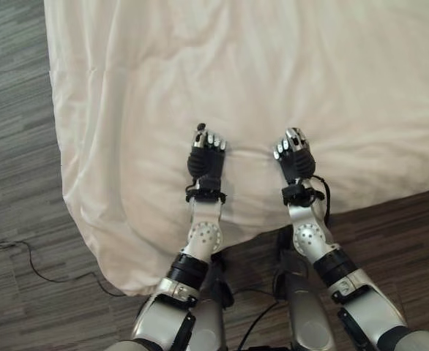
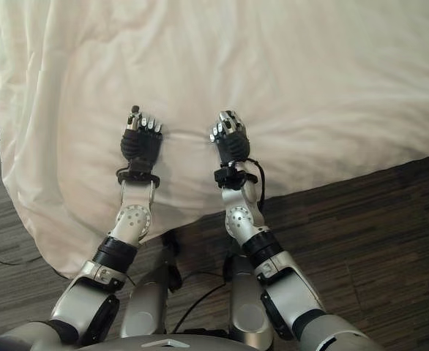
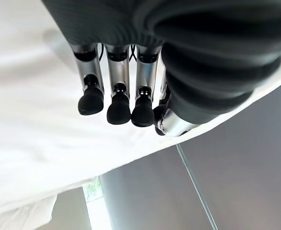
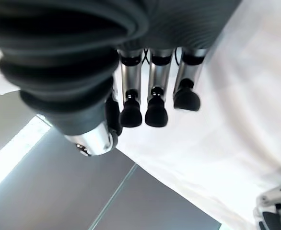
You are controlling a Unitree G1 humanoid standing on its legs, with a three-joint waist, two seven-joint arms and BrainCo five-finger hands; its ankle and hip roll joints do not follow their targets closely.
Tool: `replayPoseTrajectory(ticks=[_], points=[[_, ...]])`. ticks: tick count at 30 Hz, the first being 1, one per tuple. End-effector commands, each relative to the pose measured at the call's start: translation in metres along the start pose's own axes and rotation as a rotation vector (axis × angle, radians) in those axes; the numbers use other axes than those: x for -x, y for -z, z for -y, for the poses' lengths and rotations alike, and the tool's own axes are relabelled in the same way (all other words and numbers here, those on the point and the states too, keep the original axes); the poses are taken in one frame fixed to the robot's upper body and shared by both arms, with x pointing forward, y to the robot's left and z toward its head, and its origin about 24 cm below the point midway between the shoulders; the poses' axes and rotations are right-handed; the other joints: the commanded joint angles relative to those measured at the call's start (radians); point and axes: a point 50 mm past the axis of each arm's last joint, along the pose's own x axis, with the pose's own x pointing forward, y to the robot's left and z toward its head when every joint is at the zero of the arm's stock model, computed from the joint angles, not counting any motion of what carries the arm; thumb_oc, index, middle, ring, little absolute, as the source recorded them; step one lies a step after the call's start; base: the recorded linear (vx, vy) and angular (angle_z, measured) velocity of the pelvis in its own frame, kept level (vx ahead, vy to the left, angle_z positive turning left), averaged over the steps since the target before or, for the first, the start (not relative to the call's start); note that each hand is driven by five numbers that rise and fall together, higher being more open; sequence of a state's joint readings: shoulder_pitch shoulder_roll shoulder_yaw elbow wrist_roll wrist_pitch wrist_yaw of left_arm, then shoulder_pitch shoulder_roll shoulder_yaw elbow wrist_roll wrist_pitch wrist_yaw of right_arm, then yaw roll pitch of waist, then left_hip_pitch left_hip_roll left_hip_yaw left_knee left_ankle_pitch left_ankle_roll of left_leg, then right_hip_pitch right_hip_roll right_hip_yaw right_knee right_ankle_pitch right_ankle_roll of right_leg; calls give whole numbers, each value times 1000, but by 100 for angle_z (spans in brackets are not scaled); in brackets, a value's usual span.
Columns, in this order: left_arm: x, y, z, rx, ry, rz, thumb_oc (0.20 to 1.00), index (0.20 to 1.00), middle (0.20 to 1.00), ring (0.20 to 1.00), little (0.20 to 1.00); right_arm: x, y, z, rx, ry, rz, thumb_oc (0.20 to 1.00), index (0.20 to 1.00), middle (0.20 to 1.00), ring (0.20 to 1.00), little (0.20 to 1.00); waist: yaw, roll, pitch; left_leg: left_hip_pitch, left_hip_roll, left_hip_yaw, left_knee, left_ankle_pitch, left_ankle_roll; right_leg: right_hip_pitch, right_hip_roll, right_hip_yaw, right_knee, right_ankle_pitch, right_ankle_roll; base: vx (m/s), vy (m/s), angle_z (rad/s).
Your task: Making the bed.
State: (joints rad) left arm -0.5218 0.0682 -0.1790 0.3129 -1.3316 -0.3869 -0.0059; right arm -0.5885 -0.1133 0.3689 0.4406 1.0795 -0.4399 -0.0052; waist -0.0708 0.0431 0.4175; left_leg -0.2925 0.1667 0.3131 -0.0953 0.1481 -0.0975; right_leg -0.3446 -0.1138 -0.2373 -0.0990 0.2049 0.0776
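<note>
A white duvet [image 1: 273, 73] covers the bed, lightly wrinkled, and its near edge hangs down towards the floor. Both hands hover side by side over the duvet's near edge, palms up. My left hand [image 1: 206, 161] has its fingers [image 3: 119, 103] curled upward, with the dark tips clear of the cloth and nothing in them. My right hand [image 1: 296, 157] is a short way to its right. Its fingers [image 4: 150, 108] are bent the same way and hold no cloth.
The bed's near left corner [image 1: 127, 278] drapes down to the dark wood-pattern floor [image 1: 17, 219]. Floor runs along the bed's left side and along the near edge at the right [image 2: 390, 219].
</note>
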Motion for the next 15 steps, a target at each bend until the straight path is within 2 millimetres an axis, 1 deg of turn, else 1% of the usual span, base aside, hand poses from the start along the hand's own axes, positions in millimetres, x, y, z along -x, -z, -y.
replayPoseTrajectory(ticks=[1, 2, 3, 4, 5, 6, 8, 9, 10, 11, 12, 13, 14, 15], points=[[6, -48, -36, -123, -84, 102, 200, 200, 200, 200, 200, 8, -1, 17, -32, 74, 14, 200, 200, 200, 200, 200, 28, -2, -34, 23, 44, -9, 8, -86, -55, 2, -93, 9, 45, -134, 109, 32, 12, 0], [18, -71, -63, -161, -187, 154, 200, 200, 200, 200, 200, 18, -7, 40, -21, 158, 23, 200, 200, 200, 200, 200, 30, 0, -40, 29, 43, -10, 8, -90, -54, 9, -95, 4, 41, -132, 109, 38, 18, -1], [27, -87, -78, -198, -244, 186, 200, 200, 200, 200, 200, 24, -13, 54, -14, 204, 38, 200, 200, 200, 200, 200, 31, 1, -44, 32, 43, -12, 8, -91, -54, 13, -95, 1, 40, -131, 109, 31, 19, 0], [27, -88, -78, -198, -245, 186, 200, 200, 200, 200, 200, 24, -13, 54, -15, 204, 38, 200, 200, 200, 200, 200, 31, 1, -44, 32, 43, -12, 8, -91, -54, 13, -96, 0, 39, -131, 110, 30, 34, 5], [46, -120, -103, -253, -343, 254, 200, 200, 200, 200, 200, 37, -26, 81, 10, 293, 58, 200, 200, 200, 200, 200, 33, 1, -52, 34, 42, -16, 8, -94, -53, 19, -96, -4, 37, -131, 110, 28, 35, 9], [54, -138, -111, -289, -384, 291, 200, 200, 200, 200, 200, 43, -35, 94, 32, 335, 69, 200, 200, 200, 200, 200, 35, 1, -55, 35, 42, -17, 8, -96, -52, 21, -96, -8, 35, -131, 111, 37, 46, 11], [71, -170, -122, -370, -435, 339, 200, 200, 200, 200, 200, 55, -56, 117, 98, 407, 103, 200, 200, 200, 200, 200, 35, 0, -63, 34, 41, -24, 8, -98, -51, 26, -98, -17, 34, -131, 113, 26, 30, 8], [80, -185, -124, -416, -447, 358, 200, 200, 200, 200, 200, 62, -68, 129, 127, 451, 122, 200, 200, 200, 200, 200, 38, -2, -66, 34, 40, -27, 8, -99, -51, 30, -99, -21, 34, -131, 113, 17, 18, 9], [81, -185, -125, -417, -447, 357, 200, 200, 200, 200, 200, 63, -68, 129, 126, 451, 121, 200, 200, 200, 200, 200, 37, -2, -67, 34, 40, -27, 8, -99, -51, 30, -99, -22, 34, -131, 113, 23, 22, 12], [99, -211, -128, -498, -477, 387, 200, 200, 200, 200, 200, 76, -87, 145, 177, 504, 154, 200, 200, 200, 200, 200, 42, -6, -72, 34, 39, -32, 8, -103, -50, 37, -99, -30, 34, -131, 115, 25, 28, 14], [109, -225, -130, -542, -498, 402, 200, 200, 200, 200, 200, 84, -98, 153, 203, 537, 172, 200, 200, 200, 200, 200, 43, -8, -75, 35, 38, -35, 8, -103, -49, 41, -100, -35, 32, -132, 117, 25, 28, 17], [110, -225, -130, -542, -498, 401, 200, 200, 200, 200, 200, 85, -98, 154, 202, 538, 171, 200, 200, 200, 200, 200, 42, -8, -76, 35, 38, -36, 8, -103, -49, 42, -100, -36, 31, -132, 117, 34, 41, 25], [131, -249, -134, -612, -556, 423, 200, 200, 200, 200, 200, 102, -117, 169, 234, 609, 212, 200, 200, 200, 200, 200, 48, -11, -82, 37, 37, -40, 8, -106, -48, 53, -102, -46, 28, -133, 119, 39, 43, 28], [142, -263, -135, -650, -586, 438, 200, 200, 200, 200, 200, 112, -123, 177, 245, 650, 222, 200, 200, 200, 200, 200, 49, -14, -85, 39, 37, -43, 8, -107, -48, 60, -101, -50, 27, -134, 120, 38, 43, 28]])
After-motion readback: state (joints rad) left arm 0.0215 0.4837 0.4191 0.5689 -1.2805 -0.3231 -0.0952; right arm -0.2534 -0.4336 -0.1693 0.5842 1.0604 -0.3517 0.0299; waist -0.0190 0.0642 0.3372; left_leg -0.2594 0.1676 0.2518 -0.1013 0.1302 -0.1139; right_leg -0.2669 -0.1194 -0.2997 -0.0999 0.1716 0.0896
